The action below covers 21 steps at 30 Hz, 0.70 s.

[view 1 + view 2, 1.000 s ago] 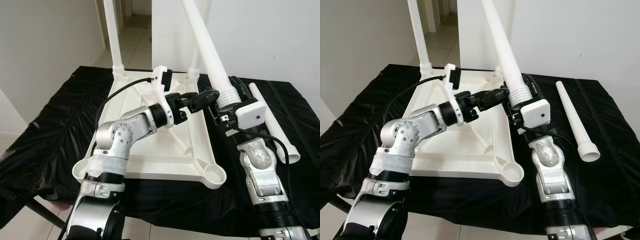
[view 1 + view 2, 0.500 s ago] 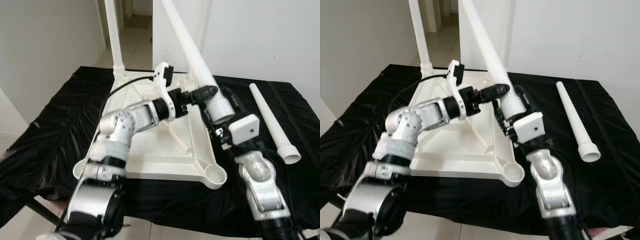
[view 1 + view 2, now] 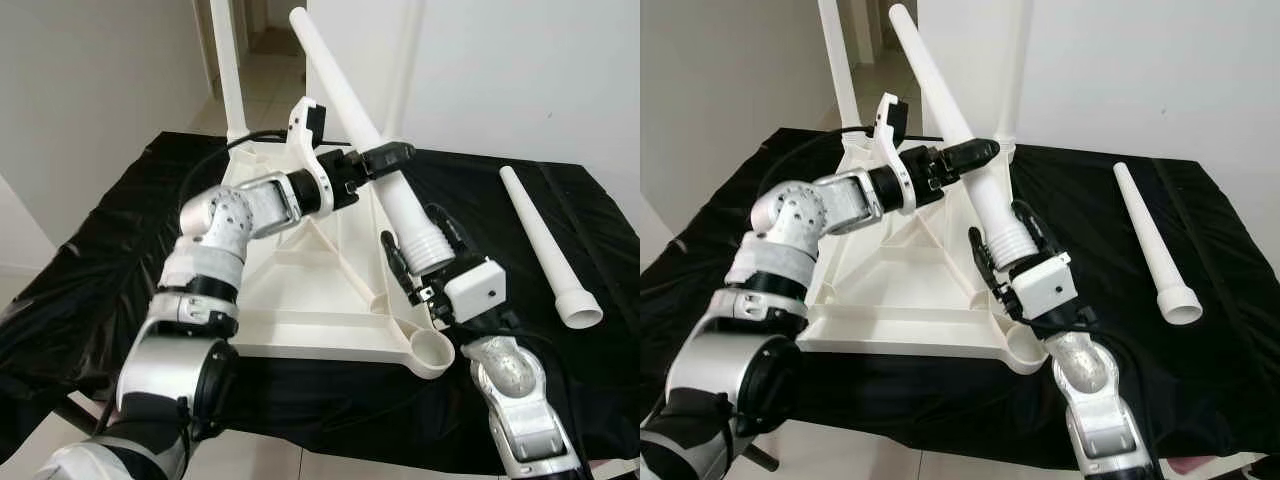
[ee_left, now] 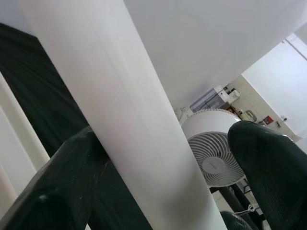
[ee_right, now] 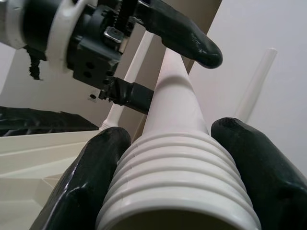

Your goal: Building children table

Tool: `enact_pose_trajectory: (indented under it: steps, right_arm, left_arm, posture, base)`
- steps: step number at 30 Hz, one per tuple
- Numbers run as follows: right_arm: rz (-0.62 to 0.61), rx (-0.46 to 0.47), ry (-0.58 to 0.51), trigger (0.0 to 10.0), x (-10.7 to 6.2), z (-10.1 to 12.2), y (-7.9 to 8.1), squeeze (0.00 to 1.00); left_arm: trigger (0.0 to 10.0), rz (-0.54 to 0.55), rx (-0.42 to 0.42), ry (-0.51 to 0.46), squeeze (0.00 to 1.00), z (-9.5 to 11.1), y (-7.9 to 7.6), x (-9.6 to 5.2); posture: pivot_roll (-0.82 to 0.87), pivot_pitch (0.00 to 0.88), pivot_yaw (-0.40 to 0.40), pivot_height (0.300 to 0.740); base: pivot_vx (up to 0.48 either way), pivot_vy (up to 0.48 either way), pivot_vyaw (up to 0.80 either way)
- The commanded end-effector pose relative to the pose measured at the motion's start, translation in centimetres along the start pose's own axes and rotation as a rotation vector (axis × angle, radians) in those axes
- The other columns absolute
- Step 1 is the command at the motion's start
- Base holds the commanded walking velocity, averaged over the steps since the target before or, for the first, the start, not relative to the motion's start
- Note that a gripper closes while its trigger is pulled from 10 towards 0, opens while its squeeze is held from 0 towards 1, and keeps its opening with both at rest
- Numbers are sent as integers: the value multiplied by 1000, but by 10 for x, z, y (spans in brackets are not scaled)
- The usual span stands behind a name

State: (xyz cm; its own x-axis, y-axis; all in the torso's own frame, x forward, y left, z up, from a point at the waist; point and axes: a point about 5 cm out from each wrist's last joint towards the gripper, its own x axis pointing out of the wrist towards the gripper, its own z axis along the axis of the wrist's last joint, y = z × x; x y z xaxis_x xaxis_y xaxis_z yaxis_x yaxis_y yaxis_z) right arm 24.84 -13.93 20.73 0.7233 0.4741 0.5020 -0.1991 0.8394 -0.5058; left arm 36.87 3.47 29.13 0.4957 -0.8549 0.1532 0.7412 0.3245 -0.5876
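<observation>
Two grippers on one table leg [image 3: 372, 150]: left gripper [image 3: 383, 160] open around mid-shaft, right gripper [image 3: 420, 262] clamped on ribbed end, leg tilted above upturned tabletop [image 3: 300, 300]. Step judged: seating third leg. Next: steer ribbed end into near-right corner socket [image 3: 432, 350], press down. Count: four legs — two standing in far sockets, one held, one spare leg [image 3: 545, 245] lying right on black cloth [image 3: 90, 260].

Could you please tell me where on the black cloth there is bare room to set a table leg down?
Bare black cloth lies left of the upturned tabletop, and between it and the loose leg. Crowded: the near right corner, where the right gripper holds the tilted leg.
</observation>
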Motion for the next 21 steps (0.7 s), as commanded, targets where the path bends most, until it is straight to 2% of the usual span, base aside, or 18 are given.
enact_pose_trajectory:
  steps: [1, 10, 11, 13, 14, 21]
  right_arm:
    - [42, 1, 10, 10000, -2, 1, 7, 0]
    - [62, 0, 35, 10000, -8, -2, 13, 0]
    - [61, -5, 39, 10000, -9, -3, 12, 0]
    - [61, -5, 39, 10000, -9, -3, 12, 0]
    - [60, -10, 47, 10000, -10, -4, 12, 0]
    - [64, -17, 52, 10000, -10, -5, 13, 0]
  left_arm:
    - [10000, -41, 10, -19, 0, 8, -4, 1]
    - [10000, 36, -40, 16, 0, 9, 7, 1]
    - [4941, 32, -57, 31, 0, 7, 6, 2]
    - [4941, 32, -57, 31, 0, 7, 6, 2]
    - [0, 25, -91, 48, 0, 6, 5, 3]
    - [0, 28, -138, 46, 0, 11, 6, 3]
  posture:
    - [-56, 45, 42, 740]
    - [-55, 45, 48, 740]
    - [-54, 46, 50, 740]
    - [-54, 46, 50, 740]
    - [-52, 46, 50, 740]
    - [-50, 46, 54, 740]
  base:
    - [0, 0, 0]
    - [0, 0, 0]
    - [0, 0, 0]
    - [0, 0, 0]
    - [0, 0, 0]
    - [0, 0, 0]
